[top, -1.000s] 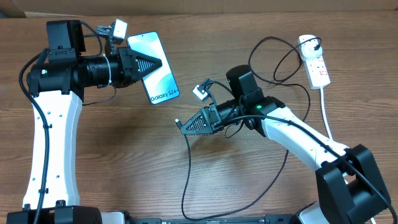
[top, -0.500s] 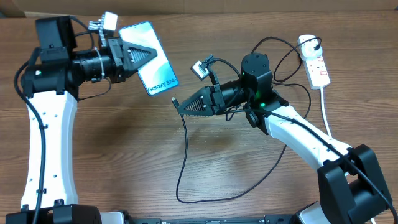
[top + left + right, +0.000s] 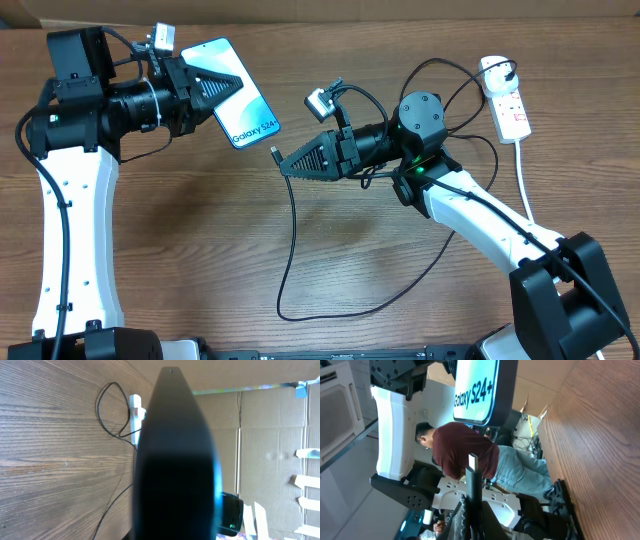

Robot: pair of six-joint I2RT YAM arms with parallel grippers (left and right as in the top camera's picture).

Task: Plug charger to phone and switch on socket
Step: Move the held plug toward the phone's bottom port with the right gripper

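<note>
My left gripper (image 3: 228, 86) is shut on the phone (image 3: 250, 110), a blue-screened "Galaxy S24+", and holds it above the table at the upper left. In the left wrist view the phone's dark edge (image 3: 175, 460) fills the middle. My right gripper (image 3: 290, 163) is shut on the charger (image 3: 293, 230), the thin black cable, with its connector tip (image 3: 275, 153) sticking out toward the phone's lower end, a short gap away. In the right wrist view the tip (image 3: 472, 462) points up at the phone (image 3: 476, 390). The white socket (image 3: 505, 98) lies at the far right with the white plug in it.
The black cable loops over the wooden table (image 3: 180, 260) from my right gripper down to the front and back up to the socket. The socket's thick white cord (image 3: 524, 185) runs down the right side. Cardboard stands along the table's far edge.
My left gripper has lifted and tilted the phone up and to the left. My right gripper has risen and moved up-left with the connector, closing toward the phone's lower end.
</note>
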